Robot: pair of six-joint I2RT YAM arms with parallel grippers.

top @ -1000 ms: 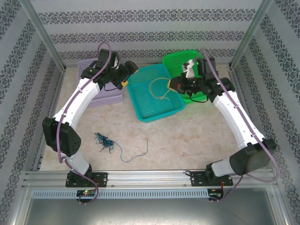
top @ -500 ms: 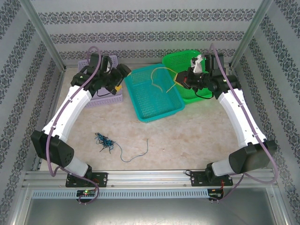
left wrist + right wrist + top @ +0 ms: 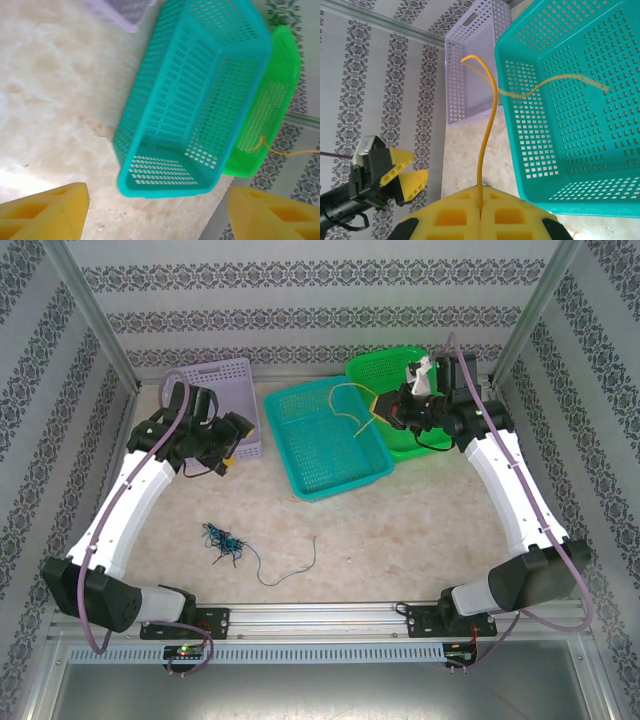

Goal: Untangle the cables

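Two sets of yellow fingers, well apart, over the far half of the bench (image 3: 420,520).

Right fingers (image 3: 455,220): pressed together and clamped on a yellowish cable (image 3: 488,130). Hair-thin strand rising straight out of the seam between the pads, then curling over in front of the purple basket and running on to a free end seen against the teal basket. From the top view, arching away from those fingers above the teal basket (image 3: 288,450) and hanging down toward its mesh floor. Impossible to tell whether touching that floor. Just behind the right fingers, the green basket (image 3: 380,362).

Left fingers (image 3: 45,215): spread wide, nothing gripped, with bare bench and the near end of the teal basket beyond the gap. From above, poised just beside the near wall of the purple basket.

Remaining cables (image 3: 222,540): a small blue-and-black tangle lying flat on the bench, nearer the left arm than the right, well apart from both sets of fingers. Trailing rightward from the knot, one loose strand (image 3: 290,575), curling up at its tip.
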